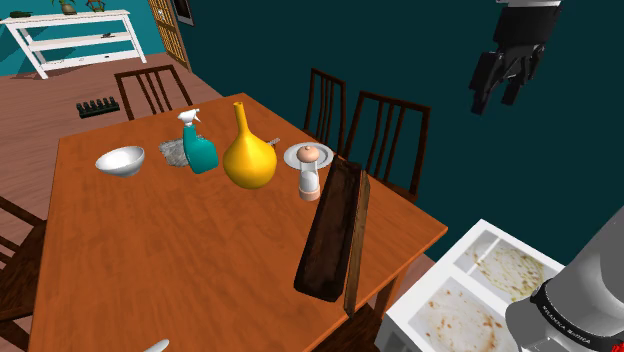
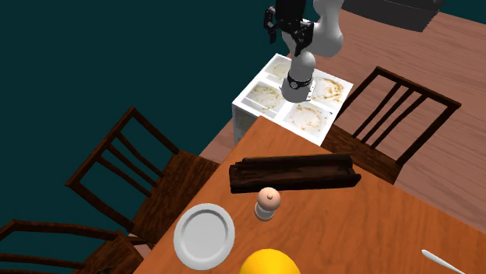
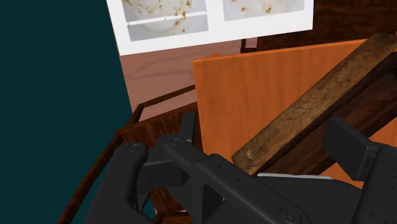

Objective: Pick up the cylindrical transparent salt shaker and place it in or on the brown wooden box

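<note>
Tool open, empty, touching nothing

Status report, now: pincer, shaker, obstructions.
Pincer open, empty, high, off the table. Salt shaker upright on table, beside wooden box. Yellow vase close beside shaker.

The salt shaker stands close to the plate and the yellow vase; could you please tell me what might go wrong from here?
A brush could tip the narrow salt shaker onto the plate. The yellow vase beside it leaves little room for the open fingers. The wooden box lies between gripper and shaker; a low approach might clip it.
</note>
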`<action>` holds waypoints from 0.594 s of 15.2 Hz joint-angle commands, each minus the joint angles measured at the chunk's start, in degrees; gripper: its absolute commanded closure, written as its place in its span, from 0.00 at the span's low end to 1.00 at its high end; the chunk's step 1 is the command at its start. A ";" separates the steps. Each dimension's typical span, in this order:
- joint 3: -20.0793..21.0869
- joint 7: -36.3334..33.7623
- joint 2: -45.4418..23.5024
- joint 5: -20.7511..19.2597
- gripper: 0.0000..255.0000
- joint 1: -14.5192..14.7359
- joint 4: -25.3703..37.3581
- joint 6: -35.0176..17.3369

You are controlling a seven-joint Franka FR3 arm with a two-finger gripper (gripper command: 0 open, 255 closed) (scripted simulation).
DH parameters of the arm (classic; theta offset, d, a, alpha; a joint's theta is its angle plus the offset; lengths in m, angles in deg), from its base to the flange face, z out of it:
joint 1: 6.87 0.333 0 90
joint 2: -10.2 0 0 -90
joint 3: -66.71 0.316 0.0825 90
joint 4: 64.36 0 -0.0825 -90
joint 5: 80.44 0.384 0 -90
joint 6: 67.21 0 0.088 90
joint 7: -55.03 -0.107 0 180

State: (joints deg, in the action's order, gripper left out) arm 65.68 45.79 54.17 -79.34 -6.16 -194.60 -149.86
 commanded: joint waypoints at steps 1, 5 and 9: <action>0.00 0.00 0.00 0.00 0.00 0.00 0.00 0.00; 1.10 -1.05 -6.06 1.77 0.00 0.82 -0.06 -6.76; 2.18 -1.89 -12.83 3.33 0.00 1.63 1.13 -13.04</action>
State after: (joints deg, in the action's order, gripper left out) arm 67.53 44.20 43.34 -76.46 -4.76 -193.97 -161.13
